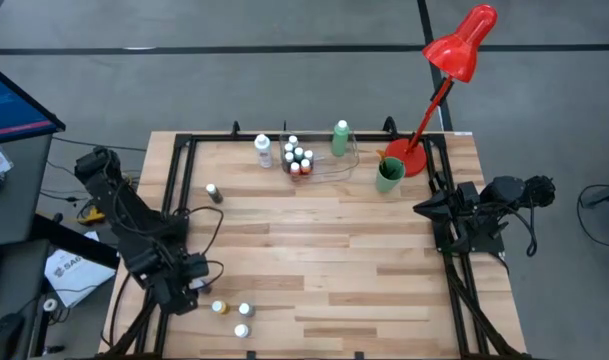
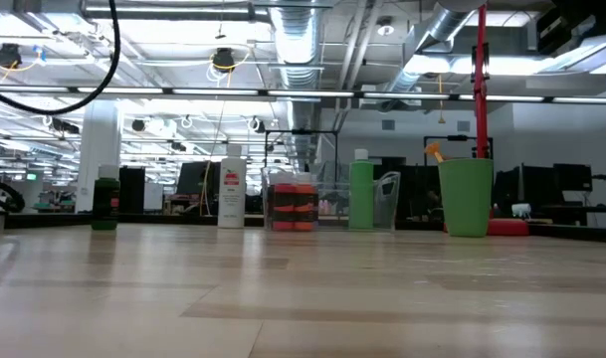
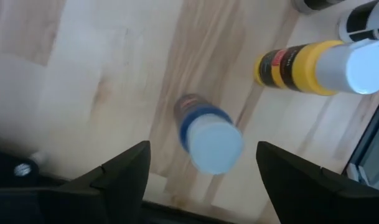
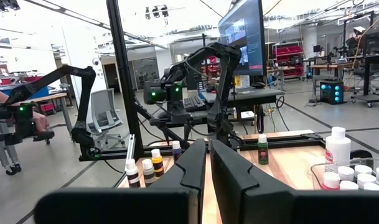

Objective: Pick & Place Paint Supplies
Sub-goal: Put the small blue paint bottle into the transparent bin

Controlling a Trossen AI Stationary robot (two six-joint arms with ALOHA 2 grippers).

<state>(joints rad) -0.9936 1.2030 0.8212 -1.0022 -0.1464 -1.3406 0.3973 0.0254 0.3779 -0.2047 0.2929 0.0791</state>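
We see several small bottles (image 1: 299, 160) already in the clear tray (image 1: 329, 168). Well away from the tray, our left gripper (image 1: 196, 290) hangs wide over a blue bottle (image 3: 208, 137); right gripper (image 1: 424, 208) closed, idle.

- Bright, even overhead light; ceiling lights (image 2: 223, 62) glare in the low view.
- Soft, faint shadows on the table (image 1: 324, 250).
- Left wrist view blurred: blue bottle (image 3: 209, 138) out of focus, yellow bottle's (image 3: 313, 64) cap overexposed.
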